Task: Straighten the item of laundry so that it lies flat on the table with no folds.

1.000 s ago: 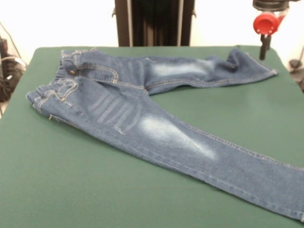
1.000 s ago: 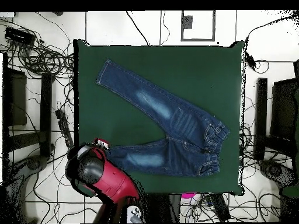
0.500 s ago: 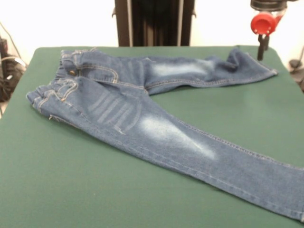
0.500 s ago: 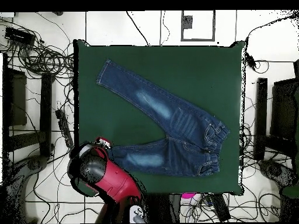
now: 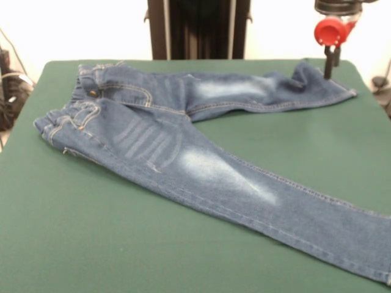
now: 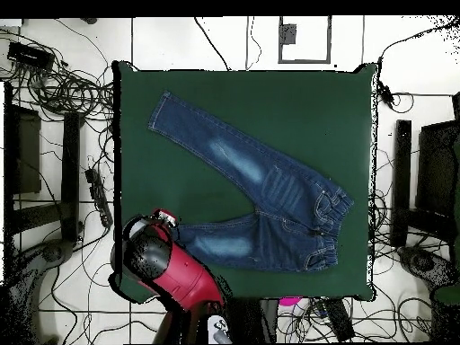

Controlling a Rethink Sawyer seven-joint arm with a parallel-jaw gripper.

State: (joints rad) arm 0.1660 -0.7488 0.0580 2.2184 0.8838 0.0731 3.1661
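The small blue denim jeans [image 5: 183, 152] lie on the dark green table [image 5: 122, 244]. The waistband is at the left in the front view and the two legs are spread to the right. The near leg runs off the picture's right edge. The far leg ends near the table's far right corner, where its hem is bunched up a little. My gripper [image 5: 330, 64] hangs under a red part of the arm, just above and beside that hem. In the overhead view the jeans [image 6: 260, 189] show whole, and the red and black arm [image 6: 157, 265] covers the gripper at the lower leg's end.
The robot's dark pedestal [image 5: 198, 27] stands behind the table's far edge. Cables [image 6: 63, 90] and dark equipment lie on the floor around the table. Bare green cloth [image 6: 296, 108] stretches on both sides of the jeans.
The gripper has shifted left in the front view, closer to the far leg's hem. In the overhead view the arm has moved right, onto the table's edge. The jeans have not moved.
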